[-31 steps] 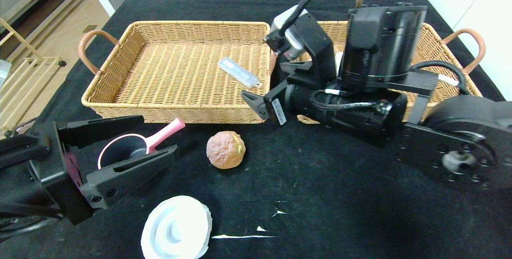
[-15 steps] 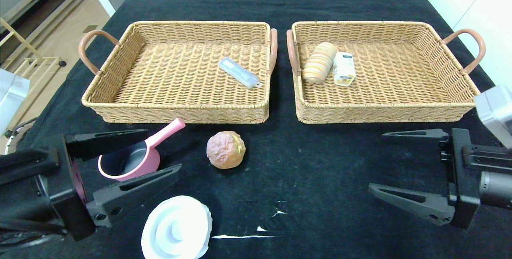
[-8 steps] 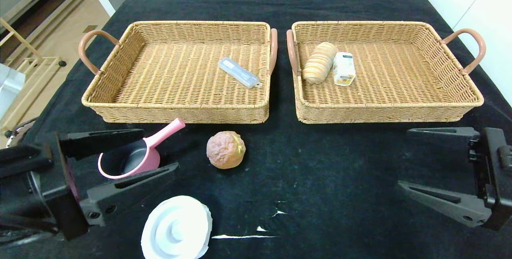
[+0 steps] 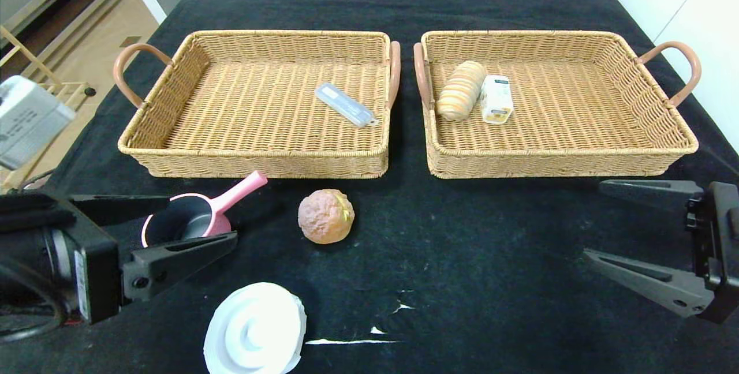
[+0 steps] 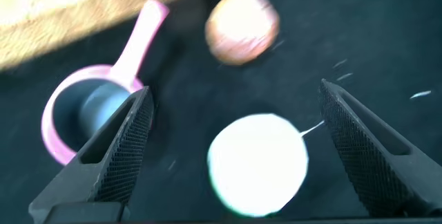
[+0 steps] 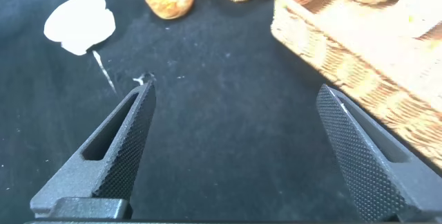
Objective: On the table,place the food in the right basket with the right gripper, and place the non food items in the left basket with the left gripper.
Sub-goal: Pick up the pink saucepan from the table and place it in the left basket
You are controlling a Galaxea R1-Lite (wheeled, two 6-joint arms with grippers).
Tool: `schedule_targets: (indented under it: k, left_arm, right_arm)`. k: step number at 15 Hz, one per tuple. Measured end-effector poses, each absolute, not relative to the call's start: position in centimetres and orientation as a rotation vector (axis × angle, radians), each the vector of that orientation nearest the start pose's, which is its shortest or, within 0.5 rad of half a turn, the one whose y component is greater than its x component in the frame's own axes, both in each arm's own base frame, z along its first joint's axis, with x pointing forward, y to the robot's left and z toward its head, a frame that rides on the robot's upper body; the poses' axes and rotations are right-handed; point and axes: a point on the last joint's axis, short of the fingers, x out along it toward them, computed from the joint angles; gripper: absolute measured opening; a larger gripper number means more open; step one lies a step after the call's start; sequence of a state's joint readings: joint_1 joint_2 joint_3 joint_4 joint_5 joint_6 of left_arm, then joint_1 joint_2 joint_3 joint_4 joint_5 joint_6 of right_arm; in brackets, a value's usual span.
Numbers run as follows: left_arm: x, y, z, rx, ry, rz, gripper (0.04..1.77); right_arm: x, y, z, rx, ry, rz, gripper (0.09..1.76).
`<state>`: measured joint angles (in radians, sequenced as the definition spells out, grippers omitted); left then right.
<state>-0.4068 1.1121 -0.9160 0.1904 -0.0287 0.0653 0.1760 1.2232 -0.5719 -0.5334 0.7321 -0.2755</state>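
A brown round bun (image 4: 325,216) lies on the black cloth in front of the two wicker baskets. Beside it is a pink pot (image 4: 187,222) with a handle, and nearer me a white round lid (image 4: 254,329). My left gripper (image 4: 199,219) hovers open at the lower left, its fingers either side of the pot in the head view. In the left wrist view the left gripper (image 5: 233,91) frames the lid (image 5: 259,162), with the pot (image 5: 90,113) and bun (image 5: 242,23) beyond. My right gripper (image 4: 592,221) stands open and empty at the right edge, over bare cloth (image 6: 235,91).
The left basket (image 4: 254,154) holds a grey-blue case (image 4: 344,104). The right basket (image 4: 554,157) holds a striped bread roll (image 4: 460,90) and a small carton (image 4: 496,98). White scuffs (image 4: 352,340) mark the cloth near the front.
The right arm has drawn back from over the right basket to the right edge. The left gripper has turned and slid a little left; its wrist block now shows at the far left.
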Motion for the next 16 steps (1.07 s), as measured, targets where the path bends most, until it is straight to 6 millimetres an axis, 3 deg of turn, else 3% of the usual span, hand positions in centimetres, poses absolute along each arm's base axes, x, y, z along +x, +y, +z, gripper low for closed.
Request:
schedule_targets:
  k: [3,9,16]
  left_arm:
    - [15.0,-6.2,26.9,0.183,0.477,-0.327,1.72]
    - [18.9,-6.7,26.1,0.199,0.572,-0.256,1.72]
    - [21.0,-6.6,24.4,0.202,0.644,-0.207,1.72]
  right_arm:
    - [17.1,4.5,22.5,-0.223,-0.011,0.913,1.7]
    - [16.9,4.4,22.8,-0.227,-0.025,0.905,1.7]
    - [17.2,4.2,22.8,-0.226,-0.021,0.895,1.7]
